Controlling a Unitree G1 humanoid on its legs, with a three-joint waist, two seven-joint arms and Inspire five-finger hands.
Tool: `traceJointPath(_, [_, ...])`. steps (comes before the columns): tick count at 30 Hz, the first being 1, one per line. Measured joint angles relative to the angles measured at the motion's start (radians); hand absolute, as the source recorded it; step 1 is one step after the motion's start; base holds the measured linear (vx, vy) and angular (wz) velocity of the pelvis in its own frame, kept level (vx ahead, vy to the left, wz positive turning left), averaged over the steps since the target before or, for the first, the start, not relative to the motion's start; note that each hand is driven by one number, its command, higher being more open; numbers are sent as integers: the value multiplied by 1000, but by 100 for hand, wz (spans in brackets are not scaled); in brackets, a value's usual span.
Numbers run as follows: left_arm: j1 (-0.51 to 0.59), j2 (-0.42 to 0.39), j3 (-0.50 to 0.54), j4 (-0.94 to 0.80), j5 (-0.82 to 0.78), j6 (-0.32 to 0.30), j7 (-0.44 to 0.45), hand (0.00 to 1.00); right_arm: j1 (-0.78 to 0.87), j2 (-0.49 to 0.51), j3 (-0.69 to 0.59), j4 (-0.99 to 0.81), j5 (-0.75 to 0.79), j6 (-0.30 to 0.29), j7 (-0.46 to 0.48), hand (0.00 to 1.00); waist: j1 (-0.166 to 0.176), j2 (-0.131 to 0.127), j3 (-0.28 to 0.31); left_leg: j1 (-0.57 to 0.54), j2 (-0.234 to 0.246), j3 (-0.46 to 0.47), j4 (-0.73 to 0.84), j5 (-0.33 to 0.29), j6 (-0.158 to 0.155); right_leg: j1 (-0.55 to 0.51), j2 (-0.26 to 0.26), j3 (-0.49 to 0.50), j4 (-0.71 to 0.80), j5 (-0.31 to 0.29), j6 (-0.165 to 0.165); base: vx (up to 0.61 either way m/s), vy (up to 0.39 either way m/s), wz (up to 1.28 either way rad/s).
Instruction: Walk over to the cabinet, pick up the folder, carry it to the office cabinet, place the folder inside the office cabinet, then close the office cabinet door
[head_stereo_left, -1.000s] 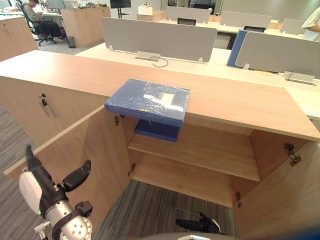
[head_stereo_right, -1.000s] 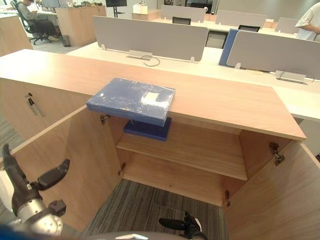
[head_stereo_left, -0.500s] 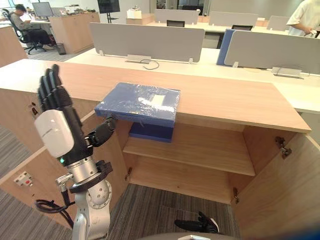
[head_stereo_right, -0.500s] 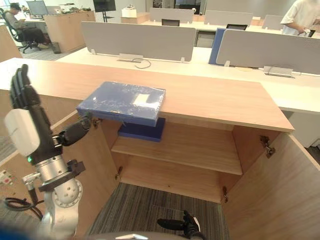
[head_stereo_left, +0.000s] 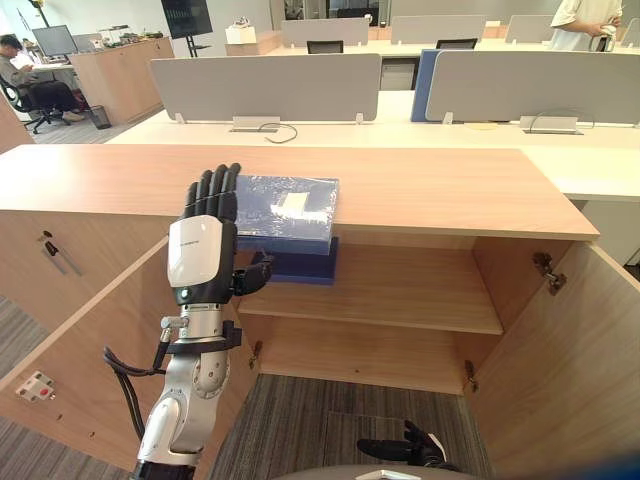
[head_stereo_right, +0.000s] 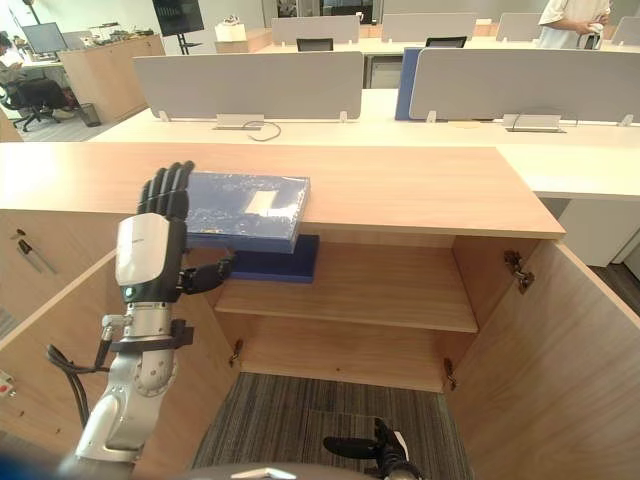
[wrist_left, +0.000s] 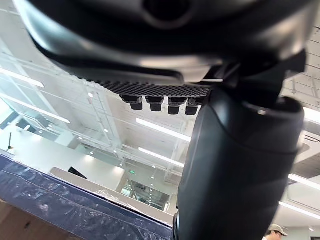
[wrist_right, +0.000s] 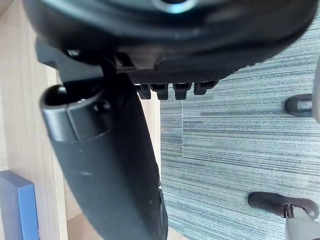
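left robot hand (head_stereo_left: 203, 262): black fingers, white back cover | left arm (head_stereo_left: 188, 392): silver-grey, rounded joint housing

Two folders: one folder (head_stereo_left: 287, 206) atop the cabinet (head_stereo_left: 450, 190), one folder (head_stereo_left: 303, 268) on its shelf (head_stereo_left: 410, 292). Two cabinet doors (head_stereo_left: 565, 370).

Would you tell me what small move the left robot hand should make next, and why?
Probably ease the left robot hand a little toward the blue folder and curl it closed. Its fingers are straight at the folder's left edge, its thumb sits below the overhanging front edge, and the folder lies flat on the cabinet top, not yet gripped.
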Motion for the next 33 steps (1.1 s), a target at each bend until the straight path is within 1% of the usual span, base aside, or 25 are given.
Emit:
traceJointPath(2, [-32,46,-21,75,5,-20,-7,100,0,-15,24,-2,0,0,4,100,0,8,0,22,5,16,-15,2,-1,4,7,12,2,4,0,-23,-18,-18])
traceJointPath(3, [-40,57,-27,97,13,-21,-11,100,0,-18,24,-2,0,0,7,100,-1,10,-1,23,5,16,-16,2,-1,4,7,12,3,4,0,-25,-14,-10])
traceJointPath(5, [-61,94,-46,155,23,-20,-20,100,-3,-28,23,-3,0,-1,12,100,-17,14,-2,27,5,19,-31,8,-1,-1,8,15,4,5,1,-11,-4,-2])
traceJointPath(9, [-94,125,-67,217,32,-18,-29,100,-3,-36,23,-3,1,-2,12,100,-24,14,-1,31,5,28,-50,18,-1,-11,9,24,4,7,1,-10,0,-6])
traceJointPath(13, [-167,162,-108,304,32,-11,-33,100,-4,-45,22,-3,1,-2,13,100,-27,14,0,34,5,39,-50,18,-1,-14,9,34,4,10,2,-14,0,-7])
traceJointPath(17, [-198,164,-114,345,33,-10,-36,100,-6,-50,22,-6,1,-2,18,100,-38,18,3,34,6,54,-50,18,-1,-25,10,51,6,16,3,-33,1,-12])
traceJointPath(21, [-236,172,-142,407,34,-6,-38,100,-7,-65,20,-7,2,-3,18,100,-50,22,7,37,7,72,-50,18,-1,-31,10,66,6,24,4,-43,11,-13])
traceJointPath(25, [-265,174,-143,443,44,14,-43,100,-5,-71,17,-9,3,-6,18,100,-55,21,9,39,7,81,-50,19,1,-35,10,78,5,30,6,-49,8,-8])
traceJointPath(26, [-275,180,-143,451,52,18,-43,0,-4,-72,16,-9,3,-6,18,100,-55,21,9,38,7,84,-50,20,1,-37,10,80,5,30,6,-56,7,-10])
traceJointPath(29, [-291,198,-143,457,53,27,-43,0,-3,-76,13,-8,3,-6,18,100,-56,21,10,39,7,91,-50,20,1,-41,10,88,5,32,6,-38,6,-7])
traceJointPath(33, [-326,198,-143,493,53,38,-43,0,0,-81,9,-7,3,-6,19,100,-59,19,12,39,7,92,-50,20,2,-41,10,89,4,33,7,-15,1,-1])
